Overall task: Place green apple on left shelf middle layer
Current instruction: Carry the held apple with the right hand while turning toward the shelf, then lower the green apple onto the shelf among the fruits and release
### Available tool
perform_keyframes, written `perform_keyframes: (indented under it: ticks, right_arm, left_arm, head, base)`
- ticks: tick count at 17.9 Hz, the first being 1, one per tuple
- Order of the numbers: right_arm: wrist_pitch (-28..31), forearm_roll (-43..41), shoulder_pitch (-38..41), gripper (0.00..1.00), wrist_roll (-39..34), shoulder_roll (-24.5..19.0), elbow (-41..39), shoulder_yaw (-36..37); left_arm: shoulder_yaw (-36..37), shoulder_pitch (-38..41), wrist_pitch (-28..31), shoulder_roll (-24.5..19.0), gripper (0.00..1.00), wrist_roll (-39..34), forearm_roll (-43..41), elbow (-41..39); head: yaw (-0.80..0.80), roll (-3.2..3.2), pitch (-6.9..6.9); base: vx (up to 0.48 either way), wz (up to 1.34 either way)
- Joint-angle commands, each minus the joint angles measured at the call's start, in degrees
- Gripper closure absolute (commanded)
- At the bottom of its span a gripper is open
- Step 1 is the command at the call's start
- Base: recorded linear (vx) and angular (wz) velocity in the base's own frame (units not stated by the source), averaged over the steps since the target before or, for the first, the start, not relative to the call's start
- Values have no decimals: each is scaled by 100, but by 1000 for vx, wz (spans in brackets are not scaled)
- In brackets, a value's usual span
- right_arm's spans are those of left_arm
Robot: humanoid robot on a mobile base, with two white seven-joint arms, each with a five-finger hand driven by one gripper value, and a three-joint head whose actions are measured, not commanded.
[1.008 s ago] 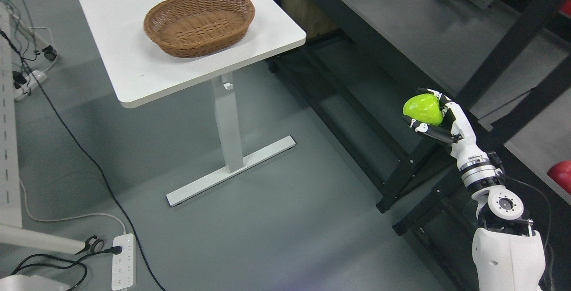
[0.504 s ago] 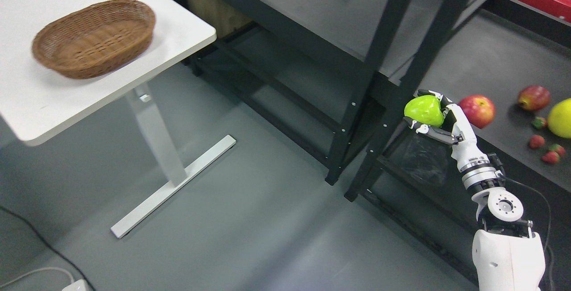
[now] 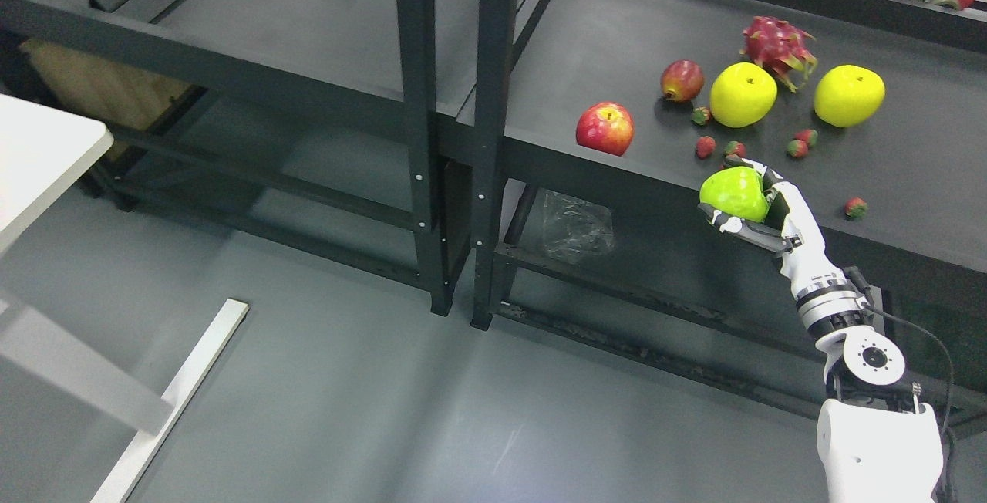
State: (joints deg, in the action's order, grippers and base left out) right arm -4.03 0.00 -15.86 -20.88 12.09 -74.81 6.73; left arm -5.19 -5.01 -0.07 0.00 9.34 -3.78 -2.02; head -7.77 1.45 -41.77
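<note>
Green apple [image 3: 734, 194] sits in my right hand [image 3: 752, 214], fingers [image 3: 729, 219] curled under and around it, palm up, thumb side partly hidden behind the fruit. Same grip as a second ago, same spot in the frame. What changed is the view: whole picture swings right, so that is the camera turning with me, not the things moving. The wicker basket is gone from view, only a corner of the white table [image 3: 42, 160] is left. Two black racks now show. The right shelf [image 3: 910, 179] is just behind my hand, carrying a red apple [image 3: 605, 128], two yellow apples [image 3: 742, 95], a dragon fruit [image 3: 777, 43] and scattered strawberries [image 3: 705, 146]. The left shelf [image 3: 270, 32] is bare on the layer I can see, well apart from the apple, past the two upright posts [image 3: 455, 125].

Judgement: carry phase, apple not yet placed. I am facing the target rack; the target layer lies to the right, so the hand need not cross the posts. Left hand is not visible.
</note>
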Motion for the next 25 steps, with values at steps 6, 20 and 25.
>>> perform_keyframes:
  ticks: [6, 20, 25]
  right_arm:
    - [8, -26, 12, 97, -4, 3, -7, 12]
    - [173, -17, -22, 97, 40, 47, 2, 12]
    - [947, 543, -365, 97, 58, 126, 256, 39]
  left_arm:
    - [1, 0, -2, -100, 0, -2, 0, 0]
    - [1, 0, -2, -100, 0, 6, 0, 0]
    - [1, 0, -2, -100, 0, -2, 0, 0]
  head:
    - [0, 0, 0]
    - [0, 0, 1]
    - [0, 0, 1]
  base:
    - [166, -472]
    - [221, -79]
    - [151, 0]
